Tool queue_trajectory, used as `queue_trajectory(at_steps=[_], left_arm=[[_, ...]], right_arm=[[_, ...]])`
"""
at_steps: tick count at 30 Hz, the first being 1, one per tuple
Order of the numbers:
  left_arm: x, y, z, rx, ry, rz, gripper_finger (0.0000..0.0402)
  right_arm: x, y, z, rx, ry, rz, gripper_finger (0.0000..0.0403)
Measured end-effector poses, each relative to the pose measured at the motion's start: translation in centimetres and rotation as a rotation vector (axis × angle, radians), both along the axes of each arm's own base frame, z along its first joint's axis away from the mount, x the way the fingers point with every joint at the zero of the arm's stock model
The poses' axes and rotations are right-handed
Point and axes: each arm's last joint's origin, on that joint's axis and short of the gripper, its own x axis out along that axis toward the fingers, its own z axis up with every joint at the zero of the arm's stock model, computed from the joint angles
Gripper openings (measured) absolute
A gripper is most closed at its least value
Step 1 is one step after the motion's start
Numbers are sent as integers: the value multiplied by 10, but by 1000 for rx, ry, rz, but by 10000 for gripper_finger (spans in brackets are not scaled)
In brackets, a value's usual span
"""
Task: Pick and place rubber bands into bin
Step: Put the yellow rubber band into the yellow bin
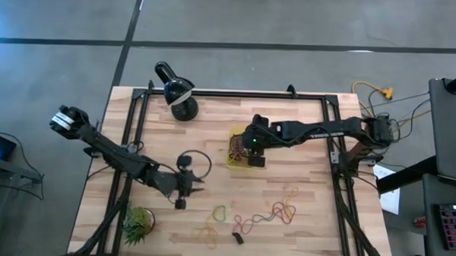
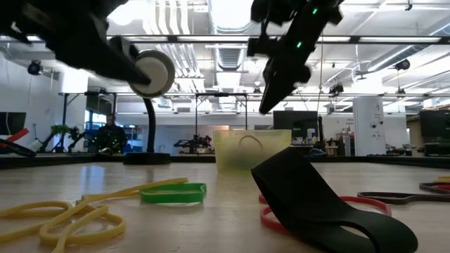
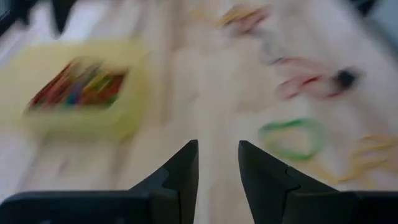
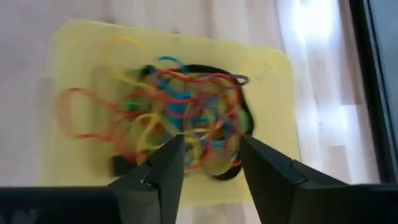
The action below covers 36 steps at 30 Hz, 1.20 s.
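The yellow bin stands mid-table with a tangle of red, yellow, blue and green rubber bands lying inside it. My right gripper hangs open just above the bin, pointing down, with nothing between its fingers. Loose rubber bands lie on the wood near the front edge: a green one, red ones, yellow ones and a black one. My left gripper is open and empty to the left of these, above the table.
A black domed lamp stands at the far left of the table. A small spiky green plant sits at the near left corner. A black frame runs along the table's far and side edges.
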Motion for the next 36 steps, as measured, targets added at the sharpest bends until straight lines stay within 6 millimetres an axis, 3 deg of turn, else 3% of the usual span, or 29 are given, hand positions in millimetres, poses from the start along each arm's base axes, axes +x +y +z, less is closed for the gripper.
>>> queue_trajectory(at_steps=[4, 8, 15, 20, 29, 36], left_arm=[[15, -12, 0, -2, -109, -189, 98], [32, -24, -14, 34, -126, -301, 98], [55, -36, -49, 88, -1, -325, 98], [61, -41, -54, 20, 40, -337, 98], [62, -48, -52, -225, 196, -162, 98], [66, -62, -52, -237, 234, -160, 98]], right_arm=[[-10, 24, 8, 89, -11, 81, 159], [-19, 54, 11, 144, -20, 160, 157], [-40, 106, -4, 184, 24, 221, 142], [-53, 131, -15, 163, 33, 185, 130], [-70, 151, -27, 96, 13, 103, 110], [-72, 152, -30, 44, -9, 100, 98]])
